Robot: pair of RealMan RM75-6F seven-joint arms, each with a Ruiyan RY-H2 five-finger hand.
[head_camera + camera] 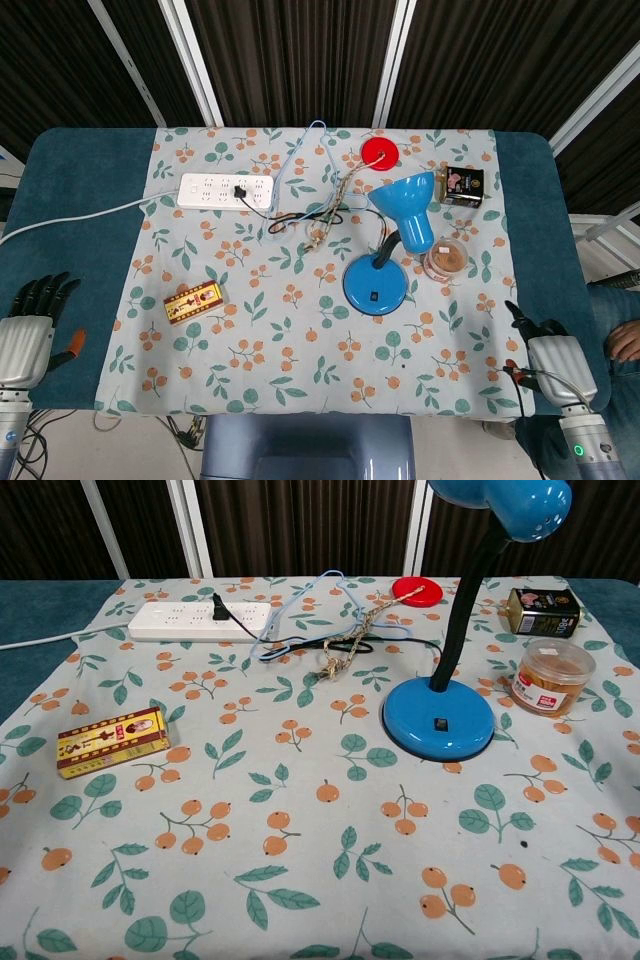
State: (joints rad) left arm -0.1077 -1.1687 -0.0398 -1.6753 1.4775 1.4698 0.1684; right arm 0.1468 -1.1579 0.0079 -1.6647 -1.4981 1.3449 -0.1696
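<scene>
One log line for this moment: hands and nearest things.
left hand: open, table edge | right hand: holds nothing, at cloth corner | nearest: blue lamp, snack tub

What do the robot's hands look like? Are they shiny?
Both look alike in the head view. The left hand and right hand have silver-grey metal backs and black fingers. Each has an orange-red bit at its side. The right wrist shows a small green light and thin cables.
</scene>
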